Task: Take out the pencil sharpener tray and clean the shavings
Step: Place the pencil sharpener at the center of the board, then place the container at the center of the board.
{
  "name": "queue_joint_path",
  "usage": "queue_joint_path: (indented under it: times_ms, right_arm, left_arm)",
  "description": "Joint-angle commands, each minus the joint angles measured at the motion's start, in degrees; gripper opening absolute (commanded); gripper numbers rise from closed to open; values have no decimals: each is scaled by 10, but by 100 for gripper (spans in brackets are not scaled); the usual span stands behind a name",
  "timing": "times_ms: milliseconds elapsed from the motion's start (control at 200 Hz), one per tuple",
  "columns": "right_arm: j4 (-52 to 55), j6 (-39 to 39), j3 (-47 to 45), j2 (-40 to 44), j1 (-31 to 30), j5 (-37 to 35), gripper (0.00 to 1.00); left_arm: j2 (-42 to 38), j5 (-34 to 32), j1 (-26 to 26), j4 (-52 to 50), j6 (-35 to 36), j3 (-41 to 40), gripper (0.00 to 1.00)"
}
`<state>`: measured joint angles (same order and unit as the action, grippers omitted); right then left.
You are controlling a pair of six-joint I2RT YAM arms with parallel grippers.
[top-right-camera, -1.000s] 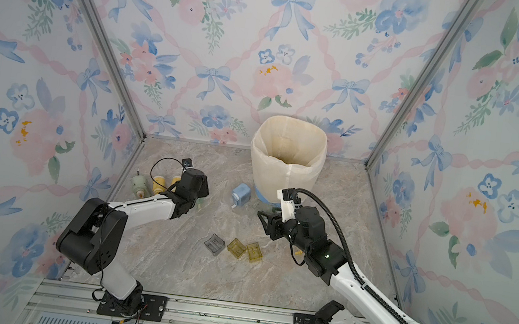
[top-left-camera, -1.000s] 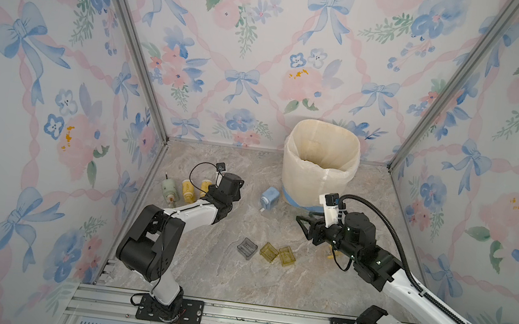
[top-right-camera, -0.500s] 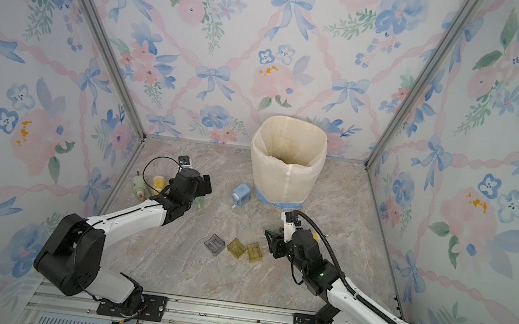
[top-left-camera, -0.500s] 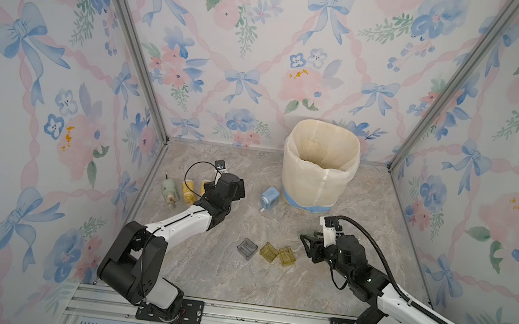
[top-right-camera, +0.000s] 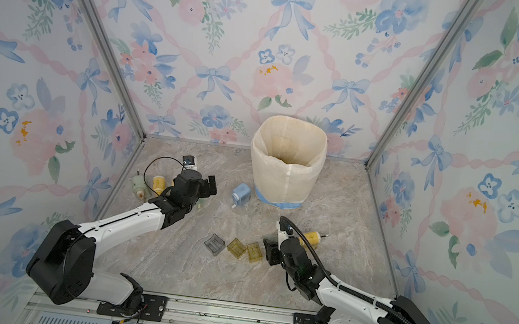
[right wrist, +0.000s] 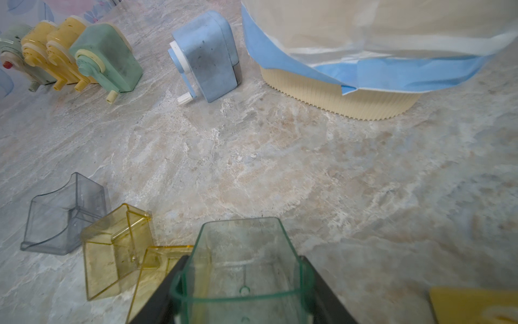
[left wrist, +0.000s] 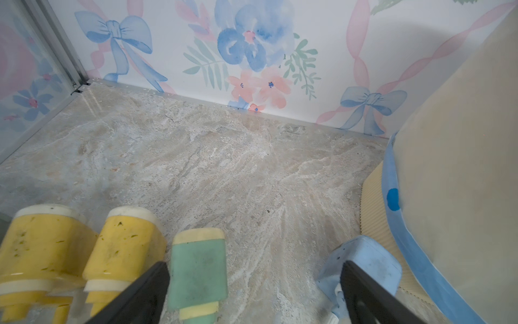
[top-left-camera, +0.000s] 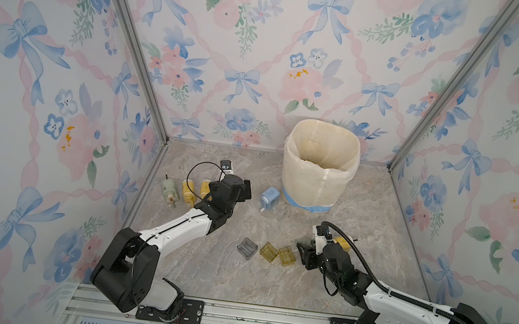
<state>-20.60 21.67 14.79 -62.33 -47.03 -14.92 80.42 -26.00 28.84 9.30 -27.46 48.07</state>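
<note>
Right wrist view shows the sharpener tray [right wrist: 241, 246] as a clear, green-tinted plastic drawer. It is box-shaped with rounded corners and an open top, and its glossy walls are faintly smudged. The right gripper [right wrist: 243, 291] pinches it, one black finger flat against each long side wall, so most of the tray juts out past the fingertips. Whether it touches the marbled, stone-look floor [right wrist: 336, 174] I cannot tell.

It sits at the near right of the floor, just right of a row of loose trays: a smoky grey tray [top-left-camera: 247, 248], an amber tray [top-left-camera: 269, 252] and a second amber tray [top-left-camera: 287, 256]. Beyond, at the far wall, stands a ribbed cream bin [top-left-camera: 318, 177] lined with a thin translucent bag.

At the far left, the left gripper [left wrist: 252, 280] has its jaws spread wide and grips nothing. A matte green sharpener [left wrist: 197, 269] lies between them, close to one finger, and a blue sharpener [left wrist: 364, 261] lies behind the other.
</note>
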Motion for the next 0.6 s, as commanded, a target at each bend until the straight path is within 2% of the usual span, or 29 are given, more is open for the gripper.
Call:
queue_joint_path:
  times_ms: [0, 245, 350, 595]
  right_arm:
    - [-53, 17, -11, -27, -20, -49, 40]
    - [-139, 51, -31, -116, -43, -83, 42]
    - [-158, 62, -30, -147, -58, -85, 46]
    - [-117, 67, -12, -126, -78, -93, 58]
  left_arm:
    - [-11, 16, 7, -6, 5, -9, 98]
    - [-16, 27, 14, -6, 10, -5, 98]
    - [-15, 29, 15, -7, 13, -5, 98]
    - [-2, 36, 16, -5, 13, -6, 98]
